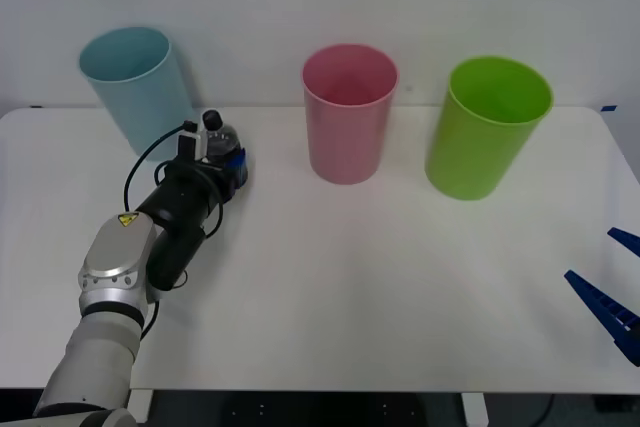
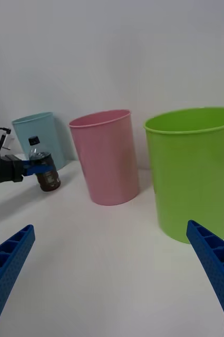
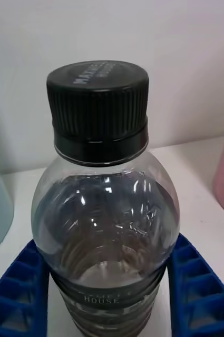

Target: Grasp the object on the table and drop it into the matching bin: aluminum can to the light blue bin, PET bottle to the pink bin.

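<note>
The PET bottle (image 1: 223, 137), clear with dark liquid and a black cap, stands upright at the table's (image 1: 380, 287) back left, just right of the light blue bin (image 1: 135, 82). My left gripper (image 1: 229, 158) is closing on its lower body, a blue finger (image 3: 17, 284) at each side of the bottle (image 3: 106, 210). From the right wrist view the bottle (image 2: 45, 163) stands in front of the light blue bin (image 2: 40, 129). The pink bin (image 1: 348, 117) is at the back centre. My right gripper (image 1: 590, 254) stands open at the table's right edge.
A lime green bin (image 1: 485, 132) stands at the back right, next to the pink one. A black cable (image 1: 140, 162) loops off the left wrist. White tabletop stretches between the two arms and in front of the bins.
</note>
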